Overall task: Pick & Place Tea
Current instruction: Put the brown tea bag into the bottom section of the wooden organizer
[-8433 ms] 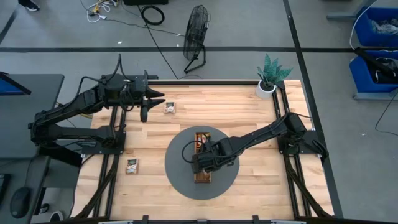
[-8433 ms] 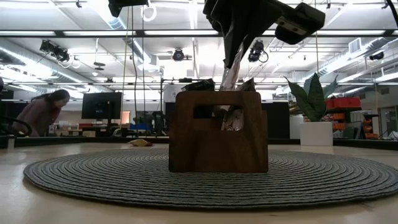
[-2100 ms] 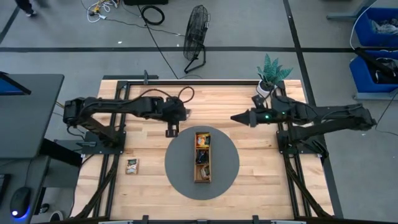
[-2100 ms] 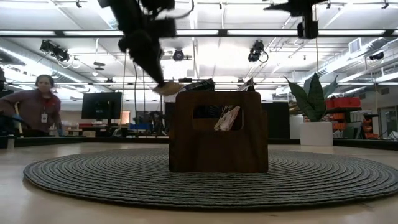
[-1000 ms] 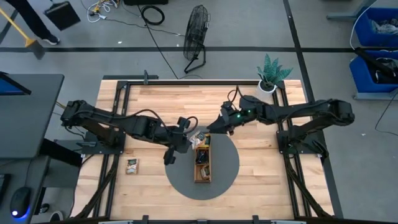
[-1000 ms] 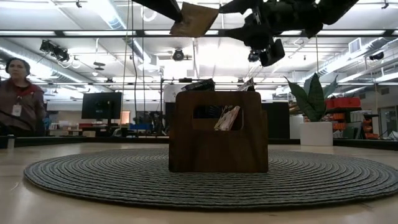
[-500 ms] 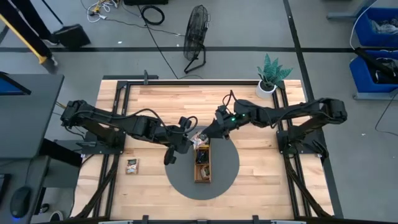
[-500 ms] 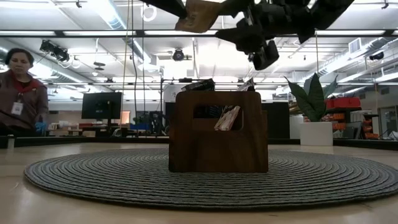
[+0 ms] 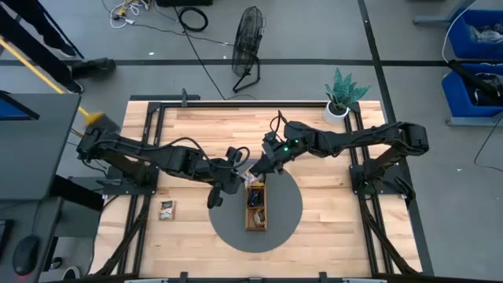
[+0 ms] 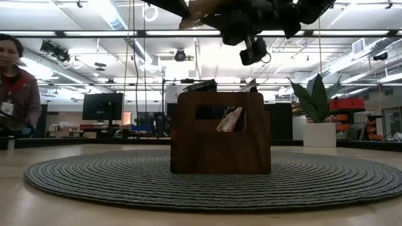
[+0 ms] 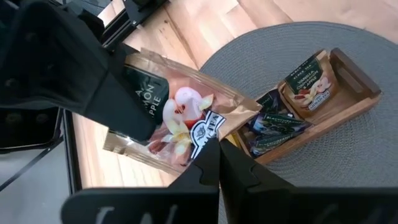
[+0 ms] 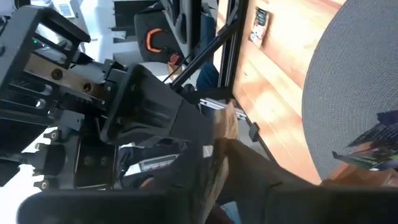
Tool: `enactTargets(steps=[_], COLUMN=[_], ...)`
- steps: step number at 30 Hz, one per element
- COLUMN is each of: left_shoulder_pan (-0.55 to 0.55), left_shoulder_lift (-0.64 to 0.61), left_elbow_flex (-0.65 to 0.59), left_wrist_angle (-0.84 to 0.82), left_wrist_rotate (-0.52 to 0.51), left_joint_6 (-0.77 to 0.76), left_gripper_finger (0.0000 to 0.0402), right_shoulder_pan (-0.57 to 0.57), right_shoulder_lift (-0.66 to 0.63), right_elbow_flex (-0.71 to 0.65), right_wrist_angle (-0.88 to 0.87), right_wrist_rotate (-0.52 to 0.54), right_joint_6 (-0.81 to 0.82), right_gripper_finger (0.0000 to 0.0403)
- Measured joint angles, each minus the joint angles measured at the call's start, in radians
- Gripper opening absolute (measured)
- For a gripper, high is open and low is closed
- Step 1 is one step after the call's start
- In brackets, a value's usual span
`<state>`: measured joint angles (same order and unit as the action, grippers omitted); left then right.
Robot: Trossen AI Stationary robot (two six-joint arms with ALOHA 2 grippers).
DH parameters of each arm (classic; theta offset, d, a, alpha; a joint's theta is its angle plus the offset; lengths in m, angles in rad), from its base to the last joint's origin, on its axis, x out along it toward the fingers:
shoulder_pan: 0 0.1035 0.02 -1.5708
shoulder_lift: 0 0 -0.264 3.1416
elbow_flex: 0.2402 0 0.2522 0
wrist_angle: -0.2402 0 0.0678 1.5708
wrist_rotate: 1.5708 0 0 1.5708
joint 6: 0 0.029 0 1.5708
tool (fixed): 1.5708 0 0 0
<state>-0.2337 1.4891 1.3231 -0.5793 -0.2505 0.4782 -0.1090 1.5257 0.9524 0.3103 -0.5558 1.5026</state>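
Here: sachet (image 11: 180, 121) aloft over tray (image 9: 256, 206) end, mid-handover. Left end effector (image 11: 214, 149) clamped on one edge; right end effector (image 9: 253, 167) closing on opposite edge, grip unconfirmed. Spare sachet (image 9: 167, 209) flat on worktop (image 9: 330, 212).

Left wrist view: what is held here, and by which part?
A tan tea sachet: the left gripper pinches one edge, the right gripper closes on the opposite end.
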Motion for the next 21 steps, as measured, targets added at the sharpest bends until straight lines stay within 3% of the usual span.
enactTargets(steps=[7, 16, 21], left_shoulder_pan=[0.0, 0.002, 0.002], left_shoulder_lift=[0.0, 0.001, 0.0], left_elbow_flex=[0.0, 0.0, 0.0], left_wrist_angle=[-0.002, -0.068, -0.024], left_wrist_rotate=[-0.012, 0.0, 0.049], left_joint_6=[-0.015, -0.221, -0.338], left_gripper_finger=[0.0001, 0.0045, 0.0058], right_shoulder_pan=[0.001, 0.002, 0.003], right_shoulder_lift=[-0.002, -0.041, -0.14], right_elbow_flex=[0.0, 0.001, 0.001], right_wrist_angle=[-0.037, -0.053, -0.234], right_wrist_rotate=[-0.013, 0.017, 0.121], right_joint_6=[-0.023, -0.042, -0.134], right_gripper_finger=[0.0008, 0.0003, 0.0002])
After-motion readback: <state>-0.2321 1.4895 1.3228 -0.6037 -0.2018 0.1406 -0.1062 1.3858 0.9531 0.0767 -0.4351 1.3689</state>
